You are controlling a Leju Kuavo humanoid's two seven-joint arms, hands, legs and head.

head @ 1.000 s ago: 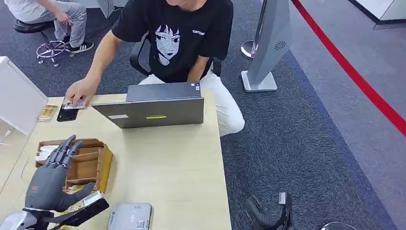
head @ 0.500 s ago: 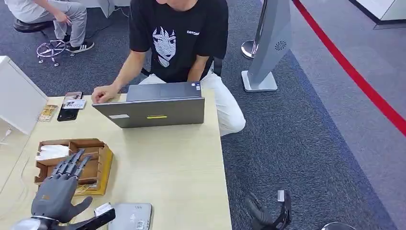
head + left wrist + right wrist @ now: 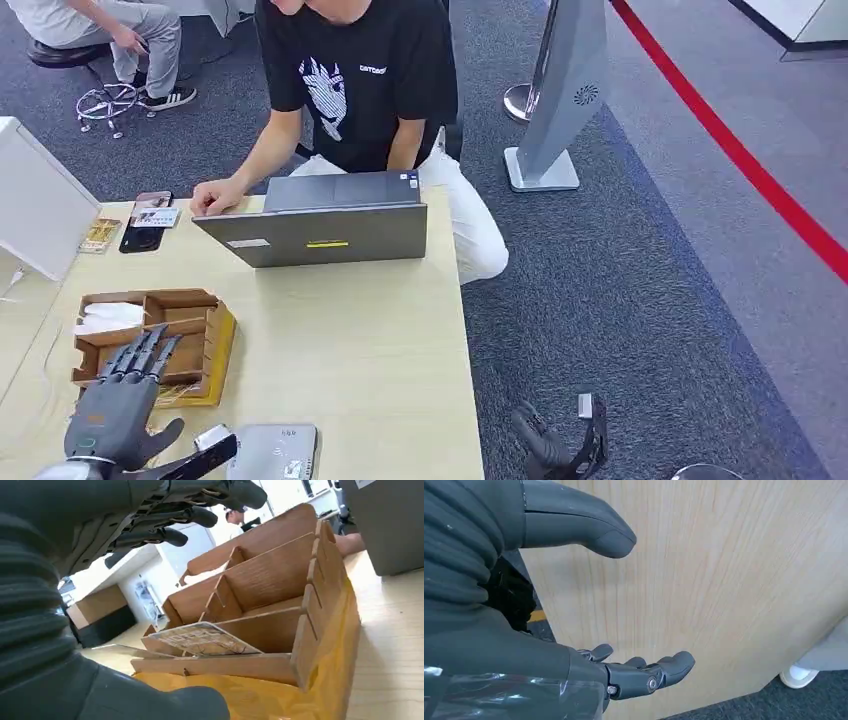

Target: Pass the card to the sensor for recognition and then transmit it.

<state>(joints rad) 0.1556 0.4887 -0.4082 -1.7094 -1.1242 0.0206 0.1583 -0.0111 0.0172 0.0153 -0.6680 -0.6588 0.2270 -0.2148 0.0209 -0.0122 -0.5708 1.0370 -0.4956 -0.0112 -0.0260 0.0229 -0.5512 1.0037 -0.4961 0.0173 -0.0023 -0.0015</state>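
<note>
- Left hand [image 3: 112, 415] hovers over the near end of the wooden card organizer [image 3: 190, 335], fingers [image 3: 172, 535] spread and straight, holding nothing.
- A printed card [image 3: 202, 639] lies tilted in the organizer's nearest compartment, below the fingers and apart from them; its print is too blurred to read.
- The grey card sensor [image 3: 272, 452] sits on the counter [image 3: 360, 340], just beside the left hand.
- Right hand [image 3: 574, 605] hangs beside the counter edge, fingers loosely apart, empty.
- Since the earlier frames, the left hand has drawn back toward the robot and lowered; the person's hand [image 3: 215, 197] has left the phone [image 3: 143, 237] and rests by the laptop [image 3: 320, 230].
- No label on the sensor is legible.
</note>
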